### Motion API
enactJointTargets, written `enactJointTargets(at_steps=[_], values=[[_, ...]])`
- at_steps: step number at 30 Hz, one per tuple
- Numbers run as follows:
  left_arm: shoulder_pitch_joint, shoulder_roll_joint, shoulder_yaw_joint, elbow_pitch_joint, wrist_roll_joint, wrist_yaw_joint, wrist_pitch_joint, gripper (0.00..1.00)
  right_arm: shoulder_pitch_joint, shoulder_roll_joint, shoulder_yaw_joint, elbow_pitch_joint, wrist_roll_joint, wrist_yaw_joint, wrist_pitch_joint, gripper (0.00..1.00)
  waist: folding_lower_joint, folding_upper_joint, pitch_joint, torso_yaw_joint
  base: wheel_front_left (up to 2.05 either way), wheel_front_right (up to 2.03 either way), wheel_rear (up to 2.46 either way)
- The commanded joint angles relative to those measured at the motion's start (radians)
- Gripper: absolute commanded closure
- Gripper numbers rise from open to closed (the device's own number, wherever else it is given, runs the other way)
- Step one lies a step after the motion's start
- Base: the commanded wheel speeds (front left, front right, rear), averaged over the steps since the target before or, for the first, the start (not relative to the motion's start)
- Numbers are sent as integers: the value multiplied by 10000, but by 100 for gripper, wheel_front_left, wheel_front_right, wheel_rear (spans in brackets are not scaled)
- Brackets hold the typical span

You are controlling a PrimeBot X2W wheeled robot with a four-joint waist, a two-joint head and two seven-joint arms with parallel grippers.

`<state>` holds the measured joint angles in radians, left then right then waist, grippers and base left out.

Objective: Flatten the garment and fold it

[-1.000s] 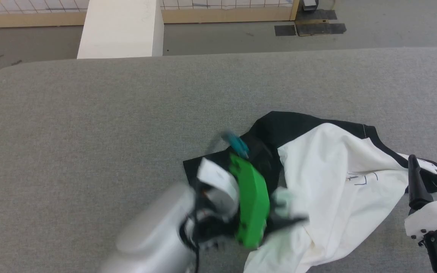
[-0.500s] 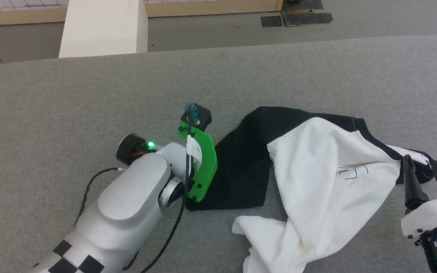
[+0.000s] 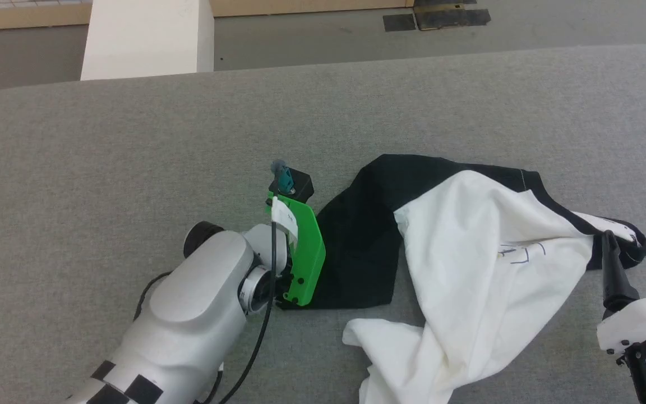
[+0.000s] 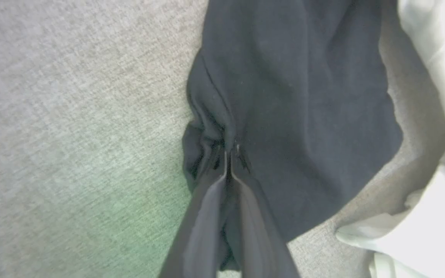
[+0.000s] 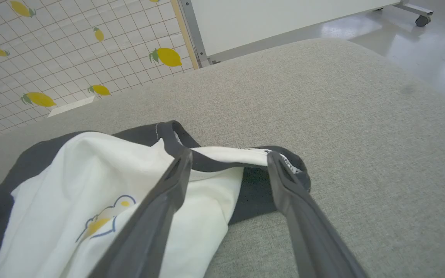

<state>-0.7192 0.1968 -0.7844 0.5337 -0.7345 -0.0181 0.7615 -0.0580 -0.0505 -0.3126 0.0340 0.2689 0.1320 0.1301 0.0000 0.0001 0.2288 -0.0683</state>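
The garment lies crumpled on the grey table [image 3: 132, 140], its white body [image 3: 485, 269] bunched at the right and a black sleeve [image 3: 356, 258] spread toward the left. My left wrist with its green bracket [image 3: 303, 252] stands over the sleeve's left edge. In the left wrist view my left gripper [image 4: 228, 152] is shut, pinching a gathered fold of the black sleeve [image 4: 303, 96]. My right gripper [image 3: 627, 244] is open at the lower right, just short of the black collar [image 5: 207, 164] and its white neck band [image 5: 245, 152]. Nothing sits between its fingers [image 5: 168, 193].
A white block [image 3: 146, 36] stands on the floor past the table's far edge. The right wrist view shows a lemon-patterned tiled wall [image 5: 52, 58] and a white wheeled panel [image 5: 284, 15] beyond the table's rounded corner. Bare table stretches left and far of the garment.
My left arm swung off the middle of the garment to the sleeve's left edge, and its jaws closed on the black fabric. The right arm stayed put; the head camera shifted slightly.
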Motion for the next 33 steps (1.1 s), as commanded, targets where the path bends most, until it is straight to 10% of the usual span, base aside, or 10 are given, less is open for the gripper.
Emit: enactJointTargets(at_steps=[1, 13, 23, 33], values=[[364, -74, 15, 132, -148, -53, -167, 100, -11, 3, 5, 30, -40, -13, -64, 0, 0, -1, -59, 79, 0, 0, 0], [44, 1030, 2274, -737, -597, 1129, -2404, 100, 151, 3, -56, -58, -216, -13, 148, 0, 0, -1, -623, 789, 0, 0, 0], [2597, 2899, 5173, -1766, -1860, 3201, -3374, 100, 200, 3, -13, -364, -333, -13, 445, 0, 0, -1, -816, 1387, 0, 0, 0], [5354, 2499, 7782, -2720, -3316, 4519, -4896, 100, 163, 3, 140, -444, -364, -13, 609, 0, 0, -1, -739, 1601, 0, 0, 0]])
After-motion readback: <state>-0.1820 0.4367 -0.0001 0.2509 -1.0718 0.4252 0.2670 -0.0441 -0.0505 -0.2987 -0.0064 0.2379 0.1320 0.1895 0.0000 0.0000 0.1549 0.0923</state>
